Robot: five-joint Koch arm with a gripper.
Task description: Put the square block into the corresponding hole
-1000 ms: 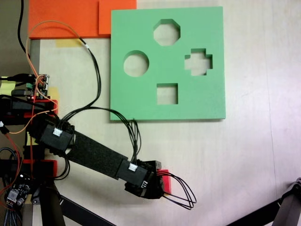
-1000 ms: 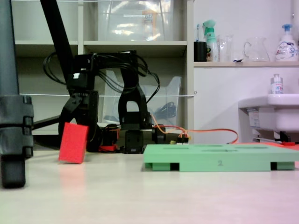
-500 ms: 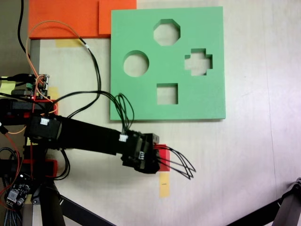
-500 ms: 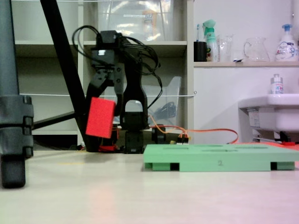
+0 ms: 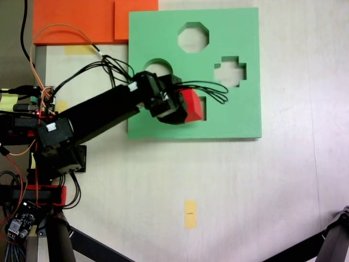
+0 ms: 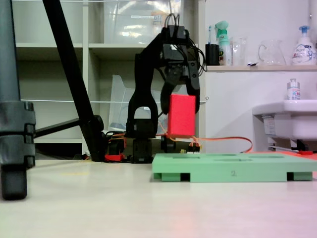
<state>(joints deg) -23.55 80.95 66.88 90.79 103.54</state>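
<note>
The red square block (image 5: 192,106) (image 6: 182,115) hangs in the air, with my gripper (image 5: 184,107) (image 6: 180,101) shut on it. In a fixed view from above it covers most of the square hole (image 5: 203,108) in the green foam board (image 5: 234,114); only a sliver of the cut-out shows at the block's right edge. In a fixed view from table level the block hangs clearly above the left part of the board (image 6: 233,167), not touching it, and looks close to upright.
The board also has a round cut-out (image 5: 158,64), an octagonal one (image 5: 193,37) and a cross-shaped one (image 5: 230,72). Orange foam sheets (image 5: 82,21) lie at the top left. A yellow tape mark (image 5: 190,213) is on the table. Tripod legs (image 5: 332,240) stand at the front corners.
My arm has swung from the table in front of the board up and over it, carrying the red block higher and to above the square hole. The yellow tape mark is uncovered.
</note>
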